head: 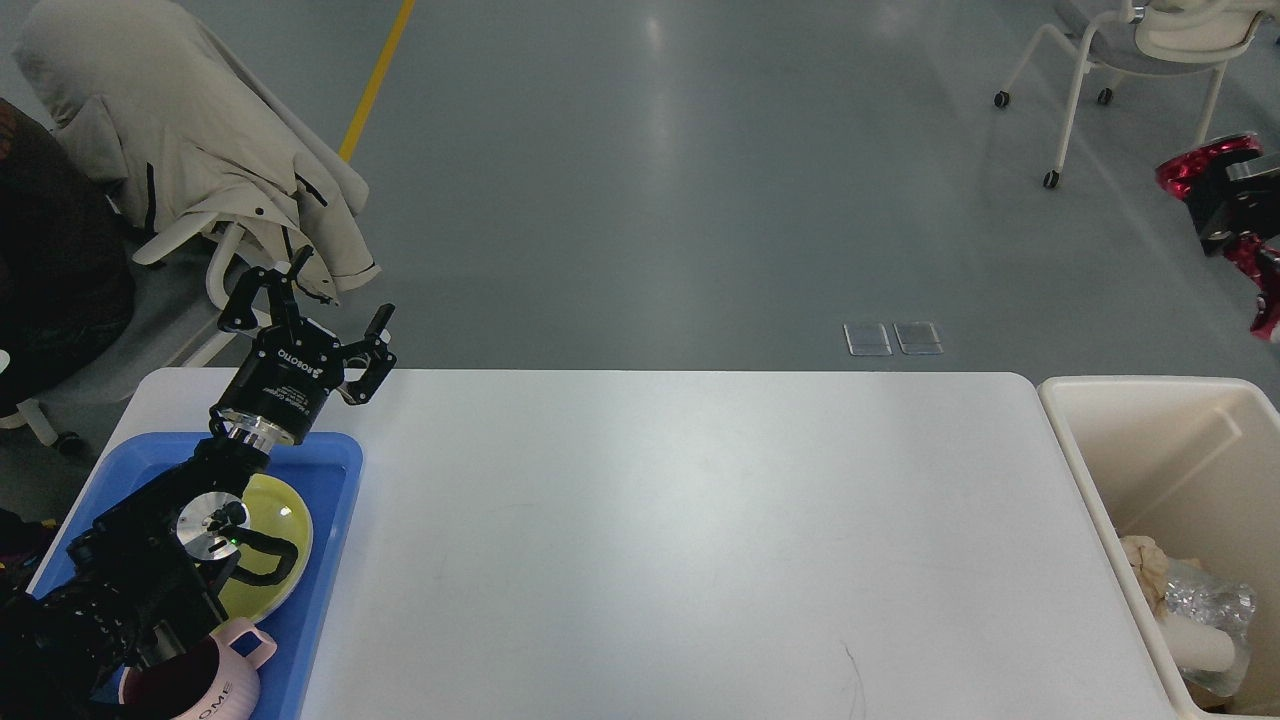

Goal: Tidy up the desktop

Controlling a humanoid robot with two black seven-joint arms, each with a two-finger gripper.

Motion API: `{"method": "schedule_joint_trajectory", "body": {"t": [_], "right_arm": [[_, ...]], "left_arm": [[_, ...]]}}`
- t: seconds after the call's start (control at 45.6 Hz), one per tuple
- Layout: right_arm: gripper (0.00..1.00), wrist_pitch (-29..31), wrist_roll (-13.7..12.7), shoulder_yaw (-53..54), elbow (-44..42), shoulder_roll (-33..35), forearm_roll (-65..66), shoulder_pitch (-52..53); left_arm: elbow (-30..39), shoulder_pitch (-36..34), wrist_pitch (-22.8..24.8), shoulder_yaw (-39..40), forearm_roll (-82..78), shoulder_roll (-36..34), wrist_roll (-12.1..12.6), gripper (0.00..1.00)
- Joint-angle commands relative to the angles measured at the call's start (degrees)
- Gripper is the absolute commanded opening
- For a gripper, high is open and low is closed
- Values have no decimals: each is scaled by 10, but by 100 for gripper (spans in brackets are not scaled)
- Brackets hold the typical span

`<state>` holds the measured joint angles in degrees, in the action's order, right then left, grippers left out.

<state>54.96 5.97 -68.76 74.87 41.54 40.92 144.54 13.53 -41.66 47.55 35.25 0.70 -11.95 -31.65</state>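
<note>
Hovering our left gripper (318, 318) wide open, empty, above the blue plastic tray (335, 470); beside it, the smooth white rectangular desktop (700, 540) looks stiff, slippery, probably graspless.

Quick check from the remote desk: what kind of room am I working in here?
Probably a lab or open office test area, not a home: a wide grey floor with a yellow line, rolling office chairs, and a bare white desktop flanked by a blue tray and a cream bin.

Showing: one desktop (680, 540), one blue tray (335, 500), one yellow-green plate (285, 520), one pink mug (225, 680), one cream bin (1150, 440), two chairs: far left (190, 235), far right (1130, 50).
</note>
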Motion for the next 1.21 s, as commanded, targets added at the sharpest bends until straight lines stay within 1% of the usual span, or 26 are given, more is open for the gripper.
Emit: {"method": "schedule_joint_trajectory", "body": {"t": [0.0, 0.044, 0.088, 0.131, 0.197, 0.263, 0.329, 0.373, 0.416, 0.482, 0.57, 0.657, 0.745, 0.767, 0.789, 0.811, 0.833, 0.855, 1.183], "right_arm": [[0, -17, 0, -3, -20, 19, 5, -40], [0, -45, -1, -2, -30, 40, 6, -78], [0, -87, -3, -1, -47, 61, 9, -124], [0, -140, -3, 0, -76, 69, 8, -186], [0, -237, -3, 10, -140, 71, 7, -304], [0, -343, -2, 16, -203, 69, 0, -427], [0, -452, -3, 47, -255, 58, -12, -561], [0, -505, -3, 73, -292, 41, -29, -652], [0, -544, -4, 100, -335, 18, -51, -740], [0, -571, -4, 139, -411, -22, -82, -845], [0, -576, 1, 193, -509, -64, -121, -938], [0, -578, 2, 227, -551, -97, -146, -987], [1, -586, 2, 231, -561, -113, -154, -1002], [14, -588, 2, 232, -561, -114, -155, -1003], [32, -590, 2, 233, -561, -116, -159, -1003], [57, -592, 2, 235, -559, -117, -163, -1003], [91, -592, 2, 237, -559, -118, -168, -1003], [100, -592, 1, 238, -558, -119, -175, -1002], [100, -594, 2, 258, -562, -114, -195, -996]], "left_arm": [[0, 0, 0, 0, 0, 0, 0, 100], [0, 0, 0, 0, 0, 0, -1, 100], [0, 0, 0, 0, 0, 0, 0, 100], [0, 0, 0, 0, 0, 0, 0, 100], [0, 0, 0, 0, 0, 0, 0, 100], [0, 0, 0, 0, 0, 0, 0, 100], [0, 0, 0, 0, 0, 0, 0, 100], [0, 0, 0, -1, 0, 0, 0, 100], [0, 0, 0, -1, 0, 0, 0, 100], [0, 0, 0, -1, 0, 0, 0, 100], [0, 0, 0, -1, 0, 0, 0, 100], [0, 0, 0, -1, 0, 0, 0, 100], [0, 0, 0, -1, 0, 0, 0, 100], [0, 0, 0, -1, 0, 0, 0, 100], [0, 0, 0, -1, 0, 0, 0, 100], [0, 0, 0, -1, 0, 0, 0, 100], [0, 0, 0, -1, 0, 0, 0, 100], [0, 0, 0, -1, 0, 0, 0, 100], [0, 0, 0, -1, 0, 0, 0, 100]]}}
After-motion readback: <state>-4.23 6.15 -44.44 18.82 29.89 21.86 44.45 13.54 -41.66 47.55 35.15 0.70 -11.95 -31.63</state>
